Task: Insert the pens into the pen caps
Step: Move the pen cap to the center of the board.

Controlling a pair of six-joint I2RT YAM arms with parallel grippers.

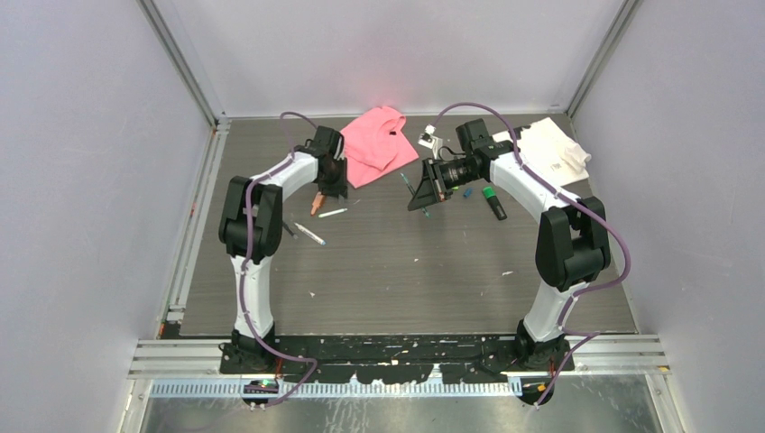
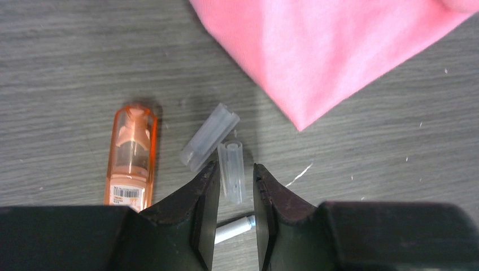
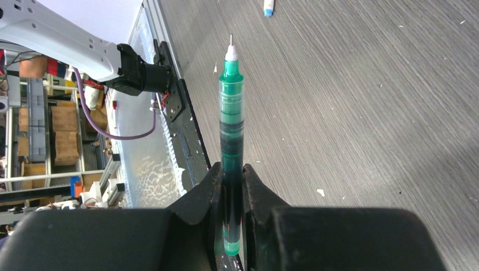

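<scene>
Left claw (image 2: 235, 167) stands with jaws apart astride a clear cap (image 2: 231, 172) on the desk (image 2: 68, 56), just off a corner of the pink cloth (image 2: 339, 51). A second clear cap (image 2: 209, 135) just beside it could get pinched or knocked. Right of the cloth, right claw (image 3: 233, 166) clamps the green pen (image 3: 231, 113).

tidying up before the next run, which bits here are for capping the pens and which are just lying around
For the job: green pen, orange marker, white pen, second white pen, green-and-black marker, clear cap, second clear cap.
Just lying about: pink cloth, white cloth, white specks.
</scene>
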